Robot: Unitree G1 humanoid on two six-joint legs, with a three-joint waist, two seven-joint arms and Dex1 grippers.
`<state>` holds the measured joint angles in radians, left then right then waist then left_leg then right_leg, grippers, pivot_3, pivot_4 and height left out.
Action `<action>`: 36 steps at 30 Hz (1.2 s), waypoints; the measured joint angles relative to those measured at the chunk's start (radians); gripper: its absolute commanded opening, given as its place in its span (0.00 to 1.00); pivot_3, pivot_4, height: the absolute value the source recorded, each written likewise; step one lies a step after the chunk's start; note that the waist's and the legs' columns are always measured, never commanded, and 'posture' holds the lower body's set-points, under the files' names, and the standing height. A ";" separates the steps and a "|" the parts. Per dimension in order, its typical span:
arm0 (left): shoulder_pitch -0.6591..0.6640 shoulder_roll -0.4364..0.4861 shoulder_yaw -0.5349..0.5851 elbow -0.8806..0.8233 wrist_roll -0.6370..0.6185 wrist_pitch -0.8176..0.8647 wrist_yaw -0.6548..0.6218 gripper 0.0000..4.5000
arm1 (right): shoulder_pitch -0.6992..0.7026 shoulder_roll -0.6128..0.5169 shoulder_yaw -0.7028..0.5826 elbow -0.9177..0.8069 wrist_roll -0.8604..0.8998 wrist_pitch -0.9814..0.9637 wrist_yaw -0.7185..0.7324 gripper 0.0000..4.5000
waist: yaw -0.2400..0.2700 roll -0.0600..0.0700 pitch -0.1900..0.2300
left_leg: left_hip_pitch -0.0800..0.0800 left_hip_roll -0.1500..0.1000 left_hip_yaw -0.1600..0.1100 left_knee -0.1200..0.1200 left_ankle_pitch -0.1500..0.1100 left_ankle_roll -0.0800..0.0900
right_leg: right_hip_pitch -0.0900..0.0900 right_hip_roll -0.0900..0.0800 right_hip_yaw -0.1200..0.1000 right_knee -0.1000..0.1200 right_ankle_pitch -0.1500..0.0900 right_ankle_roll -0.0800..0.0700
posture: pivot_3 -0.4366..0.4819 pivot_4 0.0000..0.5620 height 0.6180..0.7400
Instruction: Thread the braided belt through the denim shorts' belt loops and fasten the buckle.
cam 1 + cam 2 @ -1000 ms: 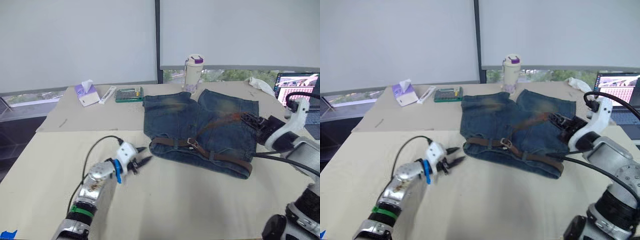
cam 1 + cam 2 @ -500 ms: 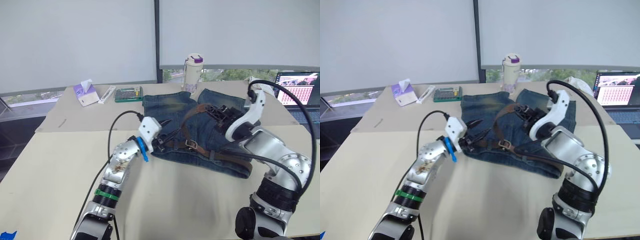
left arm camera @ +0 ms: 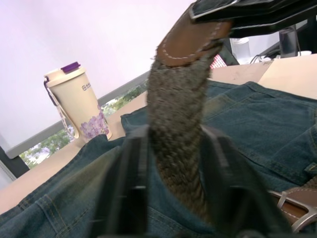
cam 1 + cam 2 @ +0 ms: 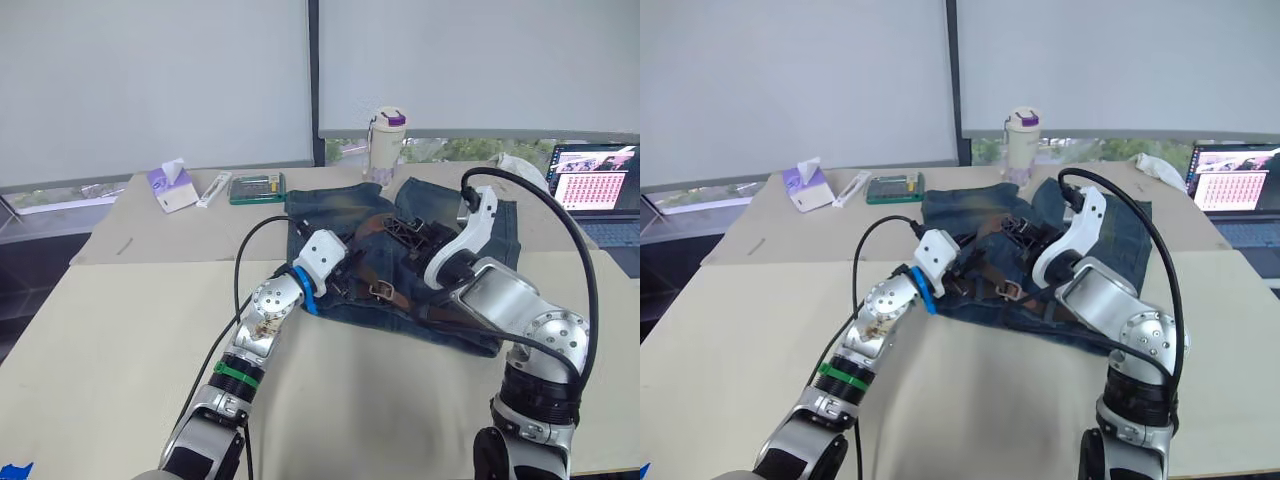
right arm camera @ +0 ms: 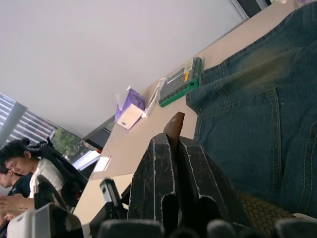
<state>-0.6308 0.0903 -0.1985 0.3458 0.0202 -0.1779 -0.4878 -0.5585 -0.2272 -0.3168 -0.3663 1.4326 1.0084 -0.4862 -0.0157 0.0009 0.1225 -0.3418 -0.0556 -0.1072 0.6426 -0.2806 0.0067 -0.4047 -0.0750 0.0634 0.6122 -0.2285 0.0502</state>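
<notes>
The denim shorts point(image 4: 455, 240) lie flat on the table, waistband toward me. The braided belt point(image 4: 462, 318) runs along the waistband, and its silver buckle point(image 4: 380, 291) rests near the middle. The belt's free end loops up off the cloth. My right gripper point(image 4: 400, 229) is shut on that brown leather tip point(image 5: 174, 125), above the shorts. My left gripper point(image 4: 350, 270) is just below it at the waistband, open, with the braided strap point(image 3: 176, 148) standing between its fingers point(image 3: 133, 188). I cannot make out the belt loops.
A lidded cup point(image 4: 387, 145) stands behind the shorts. A green box point(image 4: 258, 188) and a tissue box point(image 4: 172, 187) sit at the back left. A laptop point(image 4: 590, 185) is at the far right. A seated person point(image 5: 22, 166) is off to the side.
My left gripper has moved right from the bare table onto the waistband, around the belt. My right gripper has carried the belt tip left, over the middle of the shorts.
</notes>
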 measured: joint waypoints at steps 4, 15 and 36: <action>0.000 -0.004 0.001 0.006 0.018 -0.009 0.026 0.01 | 0.008 -0.017 0.020 -0.003 0.004 -0.029 -0.005 0.00 | 0.001 0.000 0.000 | 0.000 0.000 0.000 0.000 0.000 0.000 | 0.000 0.000 0.000 0.000 0.000 0.000 | 0.48 0.27 1.00; -0.001 0.003 0.005 0.045 0.059 -0.063 0.109 0.00 | 0.087 -0.170 0.134 -0.060 -0.158 -0.083 0.167 0.48 | 0.002 0.000 0.000 | 0.000 -0.001 0.002 0.000 0.000 0.000 | 0.000 0.000 0.000 -0.001 0.000 0.000 | 0.48 0.27 1.00; 0.026 0.011 0.054 0.125 0.045 0.038 0.144 0.00 | 0.264 -0.423 0.649 0.073 -1.241 -0.441 0.703 0.76 | 0.006 -0.005 0.003 | 0.002 -0.001 -0.001 0.001 0.001 -0.002 | 0.001 0.000 -0.002 -0.001 -0.001 0.001 | 0.48 0.27 1.00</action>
<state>-0.6048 0.1017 -0.1444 0.4705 0.0649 -0.1397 -0.3441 -0.2941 -0.6506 0.3321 -0.2936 0.1911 0.5678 0.2171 -0.0095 -0.0039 0.1251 -0.3396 -0.0569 -0.1078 0.6432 -0.2796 0.0046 -0.4036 -0.0754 0.0616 0.6109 -0.2291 0.0513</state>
